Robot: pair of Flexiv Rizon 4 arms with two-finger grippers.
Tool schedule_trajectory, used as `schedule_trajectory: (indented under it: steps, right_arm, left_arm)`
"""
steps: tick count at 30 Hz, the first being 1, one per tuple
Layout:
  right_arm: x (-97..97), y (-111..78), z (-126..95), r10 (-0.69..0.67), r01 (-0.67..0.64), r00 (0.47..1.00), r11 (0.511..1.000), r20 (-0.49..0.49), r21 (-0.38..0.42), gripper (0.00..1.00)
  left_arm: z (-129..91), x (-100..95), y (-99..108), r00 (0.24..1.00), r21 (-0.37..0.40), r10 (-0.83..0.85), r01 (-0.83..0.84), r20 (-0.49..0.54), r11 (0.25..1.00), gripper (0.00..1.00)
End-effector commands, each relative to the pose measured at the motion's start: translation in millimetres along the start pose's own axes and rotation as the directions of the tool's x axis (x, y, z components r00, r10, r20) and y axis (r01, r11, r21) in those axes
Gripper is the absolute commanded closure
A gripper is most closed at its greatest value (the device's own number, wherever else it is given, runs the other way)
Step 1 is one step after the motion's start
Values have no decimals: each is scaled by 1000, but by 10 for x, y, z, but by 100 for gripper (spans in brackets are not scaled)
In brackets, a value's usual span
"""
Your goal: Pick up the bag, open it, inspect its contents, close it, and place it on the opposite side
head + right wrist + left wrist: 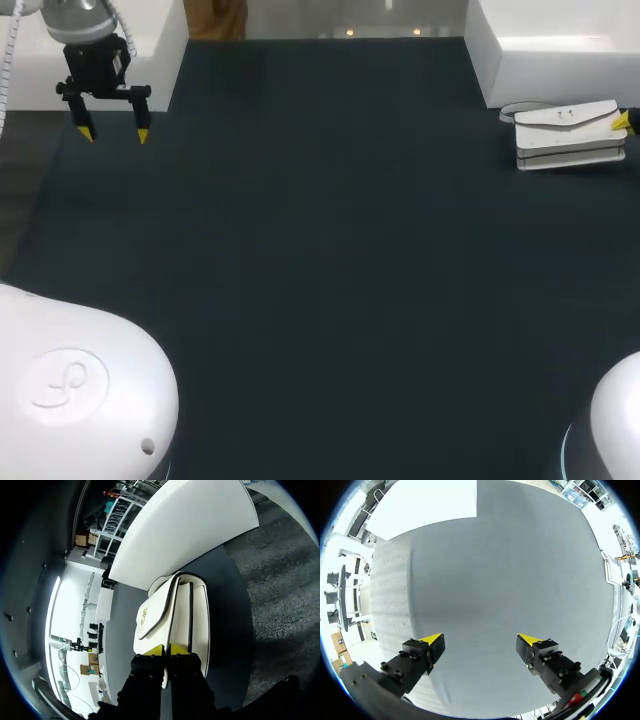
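Note:
A white flap bag (568,134) is held just over the dark table at the far right edge, its flap closed and its strap curled behind it. Only a yellow tip of my right gripper (622,121) shows in the head view, at the bag's right end. In the right wrist view the right gripper (167,650) is shut, its two tips pinching a thin edge of the bag (170,615), which stretches ahead of the fingers. My left gripper (114,134) hangs over the table's far left corner, open and empty. Its fingers (432,641) stand wide apart above bare table.
White raised panels stand at the back left (150,40) and back right (560,40) of the dark table (320,260). The white arm bases fill the near left (80,390) and near right (615,420) corners.

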State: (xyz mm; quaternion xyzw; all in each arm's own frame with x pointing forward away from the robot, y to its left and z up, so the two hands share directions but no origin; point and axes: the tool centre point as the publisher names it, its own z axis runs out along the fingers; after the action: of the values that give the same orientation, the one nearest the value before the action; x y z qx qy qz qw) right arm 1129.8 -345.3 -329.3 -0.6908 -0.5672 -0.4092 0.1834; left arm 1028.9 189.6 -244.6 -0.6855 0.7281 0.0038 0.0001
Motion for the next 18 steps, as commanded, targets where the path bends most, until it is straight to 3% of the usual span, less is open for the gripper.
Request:
schedule_trajectory:
  steps: [1, 12, 14, 15, 16, 18]
  right_arm:
    - [-144, 140, -139, 17, -11, 1000, 975, -21, 222, 100]
    - [-287, 145, -200, 3, -11, 1000, 955, 29, 298, 98]
    - [-289, 140, -191, 2, -12, 999, 954, 33, 301, 56]
    - [-291, 137, -190, 4, -16, 999, 954, 41, 301, 17]
    - [-292, 135, -190, 5, -18, 999, 954, 45, 301, 0]
    - [-300, 124, -202, 15, -34, 998, 956, 66, 291, 0]
  left_arm:
    - [0, 4, 9, 1000, 2, -1, 1, 2, 1000, 0]
    - [0, 4, 9, 1000, 2, -1, 1, 2, 1000, 0]
    - [0, 4, 9, 1000, 2, -1, 1, 2, 1000, 0]
    - [0, 4, 9, 1000, 2, -1, 1, 2, 1000, 0]
    - [0, 4, 9, 1000, 2, -1, 1, 2, 1000, 0]
    - [0, 4, 9, 1000, 2, -1, 1, 2, 1000, 0]
